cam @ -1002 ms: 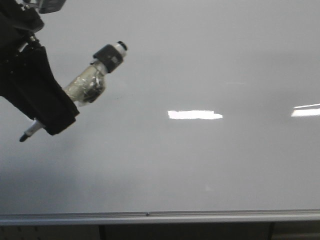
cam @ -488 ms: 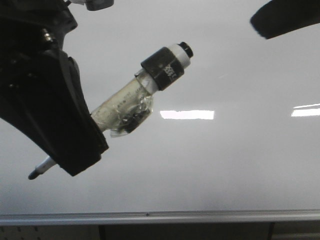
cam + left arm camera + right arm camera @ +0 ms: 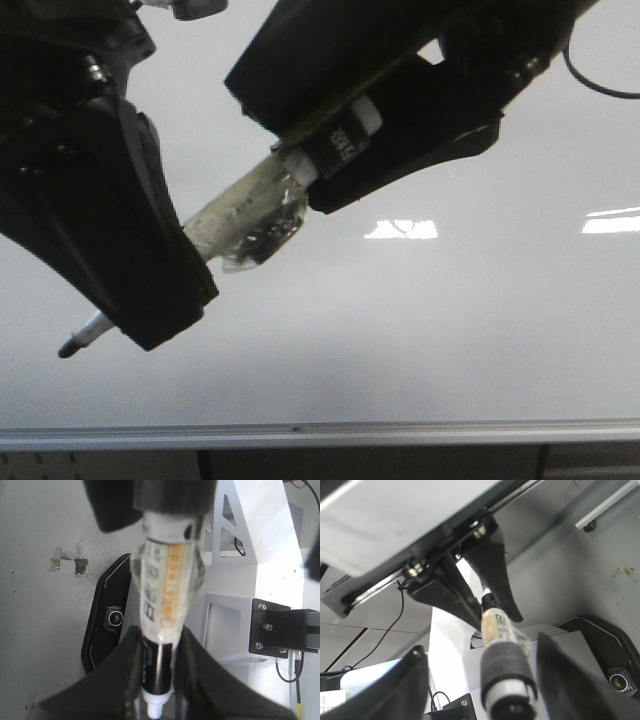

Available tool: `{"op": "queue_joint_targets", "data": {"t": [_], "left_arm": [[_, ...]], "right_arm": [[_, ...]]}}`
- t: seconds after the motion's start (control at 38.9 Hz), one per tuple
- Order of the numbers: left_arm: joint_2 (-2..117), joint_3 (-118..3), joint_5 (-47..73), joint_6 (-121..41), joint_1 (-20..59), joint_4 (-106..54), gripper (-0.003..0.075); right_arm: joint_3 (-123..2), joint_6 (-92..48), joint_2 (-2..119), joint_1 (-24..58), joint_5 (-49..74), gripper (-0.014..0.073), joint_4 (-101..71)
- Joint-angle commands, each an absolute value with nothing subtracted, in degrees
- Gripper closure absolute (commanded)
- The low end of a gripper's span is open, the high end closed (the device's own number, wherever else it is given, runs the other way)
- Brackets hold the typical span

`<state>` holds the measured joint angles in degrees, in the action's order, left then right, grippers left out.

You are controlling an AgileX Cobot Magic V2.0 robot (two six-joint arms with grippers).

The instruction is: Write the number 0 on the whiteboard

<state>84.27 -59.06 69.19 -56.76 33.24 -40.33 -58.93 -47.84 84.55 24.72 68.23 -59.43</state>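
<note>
A marker [image 3: 235, 215] is clamped between the fingers of the left gripper [image 3: 120, 300], which fills the left of the front view. The marker is tilted, its dark tip [image 3: 68, 349] low on the left and its capped rear end up toward the right. Clear tape [image 3: 250, 235] is wrapped around the barrel. In the left wrist view the barrel [image 3: 167, 587] is seen pinched between the two dark fingers [image 3: 127, 677], with the tip [image 3: 155, 710] sticking out past them.

The right gripper [image 3: 385, 110] is at the top centre, its jaws spread wide on either side of the marker's rear end. In the right wrist view the black band [image 3: 505, 667] of that end sits between the two fingers [image 3: 402, 687], apart from both.

The whiteboard [image 3: 450, 330] fills the background, with a silver rail [image 3: 400, 432] along its near edge and bright reflections [image 3: 400, 229] on its surface. No drawn 0 can be made out on the board.
</note>
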Motion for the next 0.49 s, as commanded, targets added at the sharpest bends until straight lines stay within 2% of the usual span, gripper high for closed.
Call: {"op": "queue_joint_targets", "data": {"t": [0.0,0.1,0.18,0.26,0.33,0.36,0.41,0.46], "left_arm": [[81.97,-60.92,72.44,-56.93,33.69,-43.65,0.0739],[81.97,-60.92,72.44,-56.93,33.69,-43.65,0.0739],[81.97,-60.92,72.33,-56.93,33.69,-43.65,0.0739],[81.97,-60.92,71.64,-56.93,33.69,-43.65,0.0739],[81.97,-60.92,71.37,-56.93,33.69,-43.65,0.0734],[81.97,-60.92,71.69,-56.93,33.69,-43.65,0.0713],[81.97,-60.92,71.67,-56.93,33.69,-43.81,0.0615],[81.97,-60.92,71.67,-56.93,33.69,-45.08,0.0429]], "right_arm": [[-60.71,-48.50,83.18,24.75,68.14,0.0264,-63.76],[-60.71,-48.50,83.18,24.75,66.28,0.0480,-63.89],[-60.71,-48.50,83.18,24.75,65.79,0.0584,-63.89],[-60.71,-48.50,83.18,24.75,66.09,0.0638,-63.89],[-60.71,-48.50,83.18,24.75,66.76,0.0644,-63.89],[-60.71,-48.50,83.18,24.75,66.91,0.0644,-63.89],[-60.71,-48.50,83.18,24.75,67.17,0.0644,-63.89],[-60.71,-48.50,83.18,24.75,67.17,0.0644,-63.89]]}}
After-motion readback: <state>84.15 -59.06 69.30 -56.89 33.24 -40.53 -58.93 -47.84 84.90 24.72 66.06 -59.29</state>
